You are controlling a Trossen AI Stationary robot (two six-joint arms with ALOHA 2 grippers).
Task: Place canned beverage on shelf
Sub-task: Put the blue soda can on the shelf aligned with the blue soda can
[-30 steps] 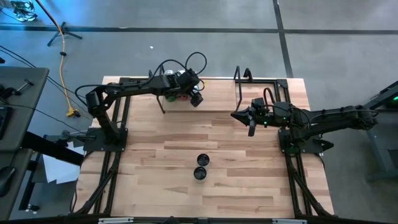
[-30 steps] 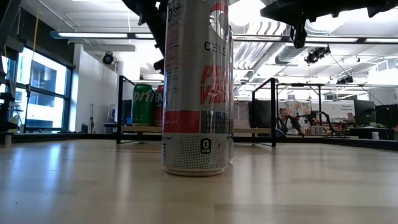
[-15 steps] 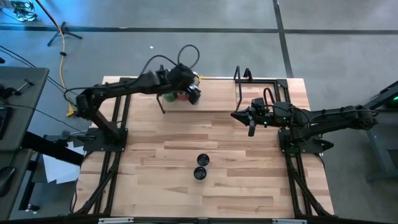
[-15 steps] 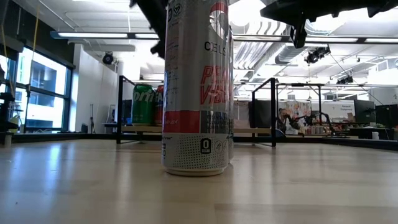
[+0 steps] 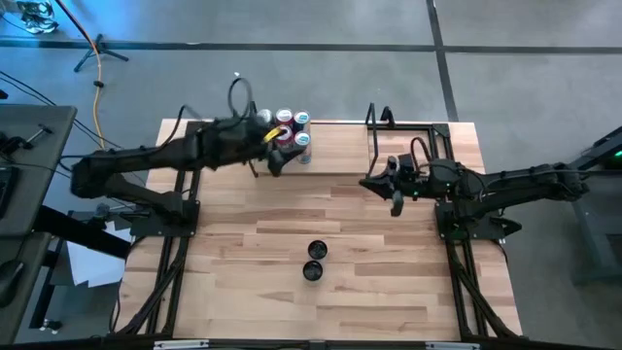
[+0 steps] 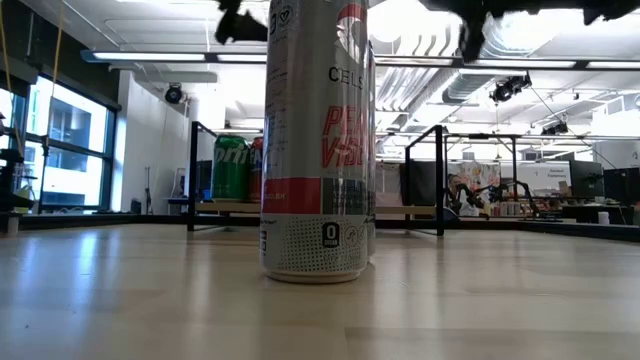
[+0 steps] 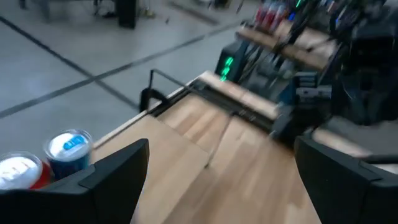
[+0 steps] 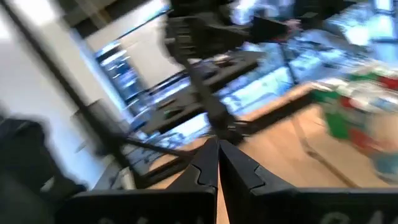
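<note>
From where I stand, the shelf at the far edge of the table already carries a small cluster of cans at its left end, a red top, a white one and a blue-and-white one bunched together, with a green can showing among them from table height. The left gripper hangs just beside that cluster on its near side, fingers spread wide and nothing between them (its wrist camera looks straight through the gap at bare shelf board and two can tops off to one side). So my reading is that a can has been set down and this arm is between trips. Two more cans stand together well apart from the shelf, out in the middle of the table toward the near edge; at table height the front one is a tall silver can that blocks most of the view. The right gripper hovers over the right part of the table, near the shelf's right upright, fingers pressed together and holding nothing, and is already on the move. The next move, as I judge it, calls for one arm to travel to the middle pair, come down over one can with fingers open wide enough to clear it without knocking its neighbour, which stands very close, then close, lift and carry it to the bare stretch of shelf right of the cluster.
</note>
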